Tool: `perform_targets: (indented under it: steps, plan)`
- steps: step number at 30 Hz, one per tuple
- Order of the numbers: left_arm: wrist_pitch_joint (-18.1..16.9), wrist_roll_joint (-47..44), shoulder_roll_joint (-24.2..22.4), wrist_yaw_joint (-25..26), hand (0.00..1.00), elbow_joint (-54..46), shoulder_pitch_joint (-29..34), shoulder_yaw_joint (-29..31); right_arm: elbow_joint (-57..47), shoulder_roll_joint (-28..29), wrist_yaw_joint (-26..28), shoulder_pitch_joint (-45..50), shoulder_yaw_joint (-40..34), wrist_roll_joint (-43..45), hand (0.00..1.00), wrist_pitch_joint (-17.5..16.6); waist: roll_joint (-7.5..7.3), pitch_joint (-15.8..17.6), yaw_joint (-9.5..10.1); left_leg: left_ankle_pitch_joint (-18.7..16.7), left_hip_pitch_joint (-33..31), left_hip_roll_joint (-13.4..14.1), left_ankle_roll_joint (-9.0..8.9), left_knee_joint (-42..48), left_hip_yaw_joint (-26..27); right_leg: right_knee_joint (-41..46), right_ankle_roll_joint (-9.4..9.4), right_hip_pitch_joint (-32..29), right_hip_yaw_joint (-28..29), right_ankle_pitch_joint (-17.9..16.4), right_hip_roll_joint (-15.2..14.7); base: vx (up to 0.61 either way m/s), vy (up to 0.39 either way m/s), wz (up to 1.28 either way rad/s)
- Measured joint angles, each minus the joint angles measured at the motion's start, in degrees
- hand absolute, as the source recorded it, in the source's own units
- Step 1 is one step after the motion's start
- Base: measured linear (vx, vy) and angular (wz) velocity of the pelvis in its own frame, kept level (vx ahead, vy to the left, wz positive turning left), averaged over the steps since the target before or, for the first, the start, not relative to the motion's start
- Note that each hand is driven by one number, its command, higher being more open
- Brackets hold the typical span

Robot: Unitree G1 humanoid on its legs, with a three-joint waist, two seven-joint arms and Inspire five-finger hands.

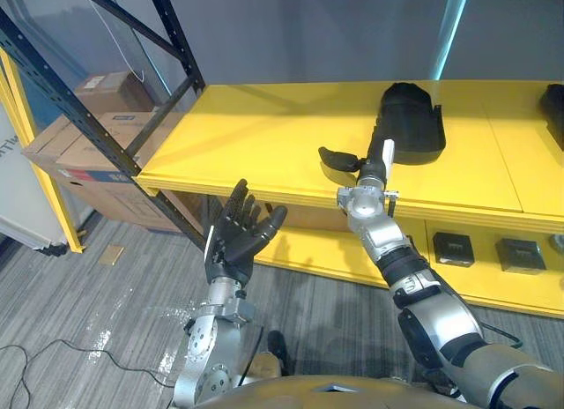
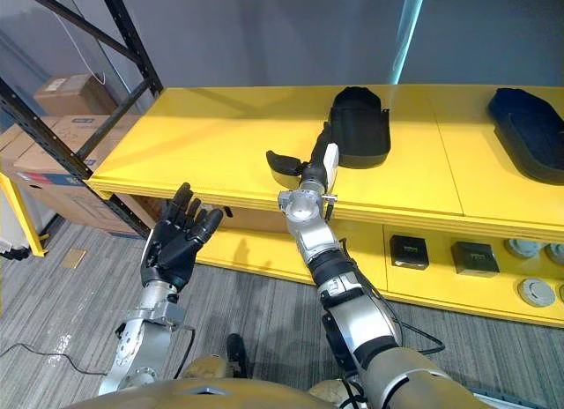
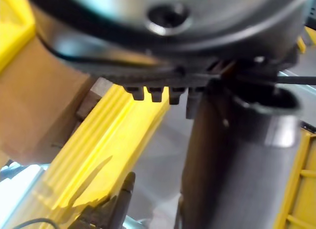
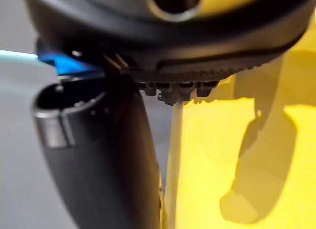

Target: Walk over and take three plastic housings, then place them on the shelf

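Reaching over the yellow shelf (image 1: 264, 145) with the right hand (image 1: 372, 167), fingers straight and apart, right by a black housing (image 1: 412, 118) lying flat there, safe from the edge. Left hand (image 1: 231, 241) up and spread wide, holding nothing. A second housing (image 2: 529, 131) farther right; boxes (image 1: 88, 145) off left; nothing in the way.

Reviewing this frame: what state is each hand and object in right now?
plastic housing, lying on the yellow shelf
second housing, lying further right on that shelf
right hand, open, above the shelf by the plastic housing; contact unclear
left hand, open, raised before the shelf's edge
cardboard boxes, closed, stacked
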Motion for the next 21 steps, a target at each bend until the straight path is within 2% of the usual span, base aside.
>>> perform_targets:
  steps: [3, 6, 8, 9, 11, 13, 15, 17, 21]
  plan:
    - [0.0, 0.0, 0.0, 0.4, 1.00, 0.0, -0.5, -0.2, 0.1, -0.1, 0.4, 0.0, -0.6, 0.0, 1.00, 0.0, 0.02, 0.0, 0.05, -0.1, 0.0, 0.0, -0.17, 0.0, 0.0, 0.0, 0.01, 0.0, 0.0, 0.0, 0.0, 0.00, 0.000, 0.00]
    - [0.0, 0.0, 0.0, 0.6, 1.00, 0.0, -1.1, -0.2, 0.2, 0.0, 3.4, 0.0, -0.7, 0.1, 1.00, -0.4, 0.03, 0.0, -0.02, -0.1, 0.0, 0.0, -0.18, 0.0, 0.0, 0.0, 0.17, -0.1, 0.0, -0.1, 0.0, 0.00, 0.000, 0.00]
    - [0.0, 0.0, 0.0, 0.6, 1.00, 0.0, -1.1, 0.1, -0.3, -0.4, 11.5, 0.0, 1.3, 0.5, 1.00, -3.6, 0.04, 0.1, -0.23, -0.2, 0.0, 0.1, -0.30, 0.0, 0.1, -0.1, 0.13, -0.2, 0.2, -0.1, 0.1, 0.00, -0.004, -0.05]
    - [0.0, 0.0, 0.0, 0.6, 1.00, 0.0, -1.1, 0.3, -0.9, -0.4, 13.5, 0.0, 2.4, 1.7, 1.00, -4.6, 0.02, 0.1, -0.31, -0.3, 0.0, 0.2, -0.41, 0.0, 0.3, -0.1, 0.11, -0.3, 0.4, -0.1, 0.1, 0.02, -0.012, -0.10]
    - [-0.1, 0.1, 0.0, -0.2, 1.00, 0.0, -1.2, 1.4, -7.7, -1.7, 23.0, 1.2, 7.5, 7.2, 1.00, -7.8, -0.08, 0.1, -0.43, -0.5, 0.1, 0.3, -0.70, 0.0, 0.9, -0.7, 0.09, -0.3, 0.7, 0.1, 0.4, 0.04, -0.018, -0.10]
    - [-0.2, 0.1, 0.0, -1.5, 1.00, -0.2, -1.6, 2.8, -15.1, -2.6, 29.0, 3.3, 9.5, 9.5, 1.00, -10.5, -0.35, 0.3, -0.39, -0.7, 0.2, 0.4, -0.77, 0.0, 1.1, -1.2, 0.27, -0.2, 0.9, 0.3, 0.6, 0.05, -0.019, -0.06]
    - [-0.7, 0.6, 0.0, -3.2, 1.00, -1.0, -1.7, 6.6, -27.6, -2.7, 36.8, 5.8, 9.7, 14.0, 1.00, -13.5, -1.49, 0.7, -0.37, -0.6, 0.9, 0.7, -0.62, 0.0, 2.0, -2.2, 0.82, 0.3, 1.6, 0.7, 1.3, 0.08, -0.038, -0.14]
    - [-1.5, 0.7, 0.0, -3.9, 1.00, -1.4, -2.4, 9.5, -35.7, -3.7, 40.4, 7.1, 8.3, 17.2, 1.00, -14.7, -2.54, 0.7, -0.49, -1.0, 2.0, 0.8, -0.73, 0.0, 2.7, -3.3, 1.05, 1.3, 2.3, 1.2, 1.8, 0.10, -0.040, -0.19]
    - [-2.4, 0.8, 0.4, -4.0, 1.00, -5.1, -4.6, 13.4, -46.9, -5.2, 42.4, 12.0, -2.4, 19.5, 1.00, -16.5, -5.48, 0.4, -1.88, -2.1, 3.8, 1.1, -1.11, 0.0, 5.9, -6.5, 1.05, 2.1, 5.0, 2.7, 2.8, 0.05, -0.003, -0.37]
